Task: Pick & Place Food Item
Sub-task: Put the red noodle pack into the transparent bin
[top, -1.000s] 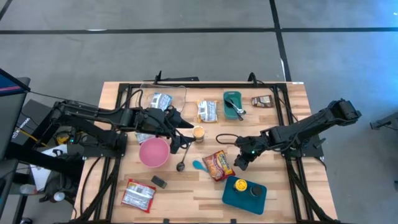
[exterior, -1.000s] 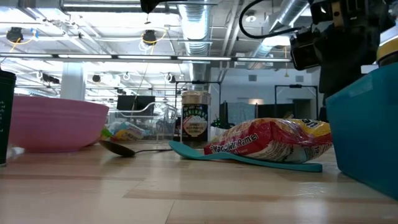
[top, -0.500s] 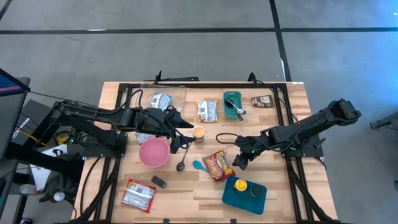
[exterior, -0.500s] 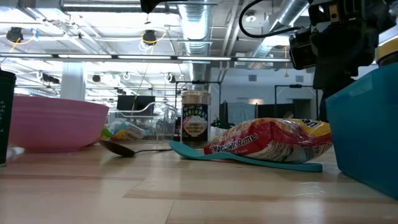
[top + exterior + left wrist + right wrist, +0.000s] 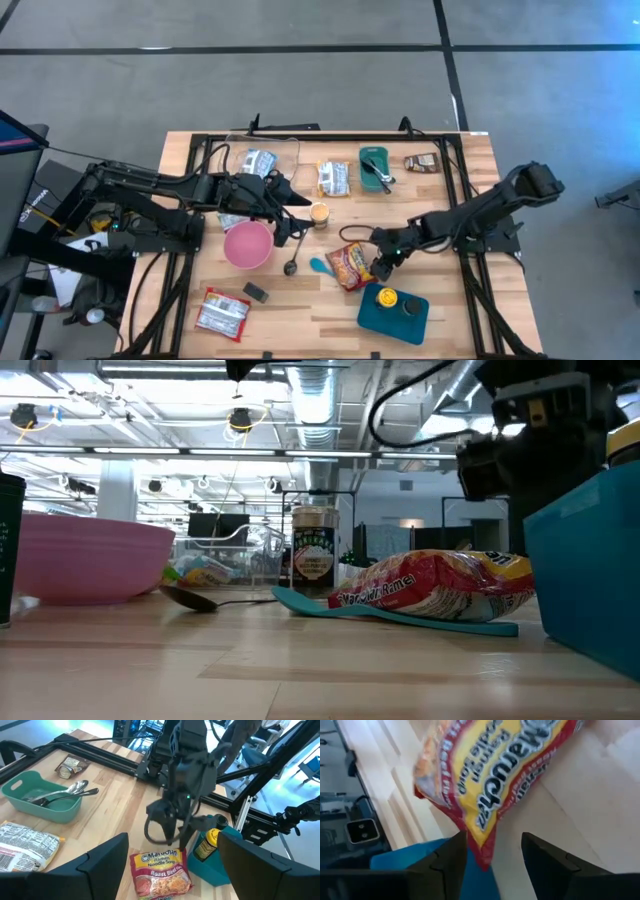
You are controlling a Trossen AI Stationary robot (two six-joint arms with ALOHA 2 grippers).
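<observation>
Hovering just right of the ramen packet (image 5: 351,264), the right tool (image 5: 381,268) has its two fingers spread apart with nothing between them; in its own wrist view the dark fingers (image 5: 451,864) frame the packet's red-and-yellow edge with a gap on either side. The packet lies flat on the wooden desk (image 5: 300,310) near the middle, resting partly on a teal spoon (image 5: 320,266) whose bowl pokes out to its left. Just near of the tool sits a dark teal bin (image 5: 394,309) holding a yellow-capped bottle (image 5: 386,297) and a dark round item. Left of the packet lie a metal spoon (image 5: 291,263) and a pink bowl (image 5: 247,244), and a small jar (image 5: 319,214) stands just beyond them. The left tool (image 5: 283,233) waits beside the bowl and jar, fingers set wide, holding nothing. Farther back on the desk are a clear container (image 5: 262,158) with wrapped packets, a silver noodle packet (image 5: 333,178), a green tray (image 5: 374,170) with cutlery, and a small brown packet (image 5: 422,162). Near the front left lie another red-and-white packet (image 5: 222,313) and a small dark block (image 5: 255,291).
</observation>
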